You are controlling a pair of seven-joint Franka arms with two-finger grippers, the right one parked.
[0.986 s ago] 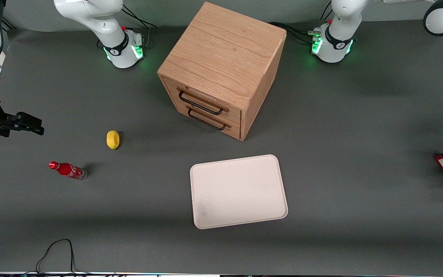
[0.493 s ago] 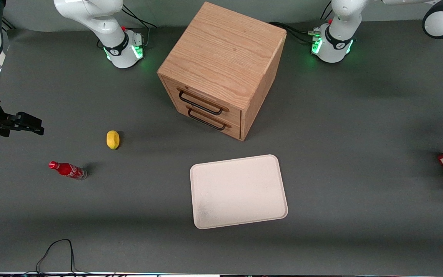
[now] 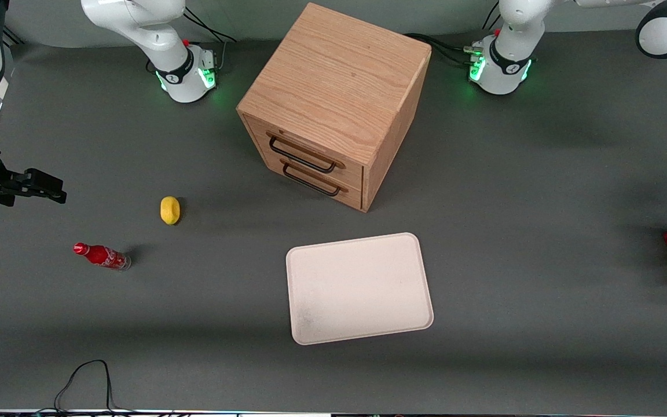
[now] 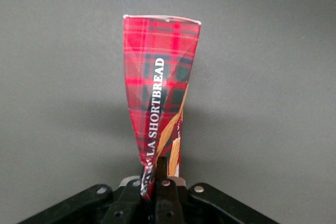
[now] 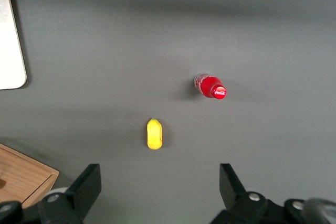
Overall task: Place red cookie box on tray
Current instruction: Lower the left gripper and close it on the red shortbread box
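The left arm's claw (image 4: 155, 179) is clamping its fingers together on one end of the red cookie box (image 4: 160, 95), which is still resting on the gray tabletop (image 3: 542, 191) at the working arm's edge. Well apart, the tray (image 3: 358, 288) is lying flat near the tabletop's middle, in front of the wooden drawer cabinet (image 3: 333, 104).

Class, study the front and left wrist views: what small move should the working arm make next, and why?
Probably lift the red cookie box up off the table. The wrist view shows the gripper shut on the box's end, with the box still resting on the table. In the front view the box sits at the working arm's end, well apart from the tray, which has nothing on it.
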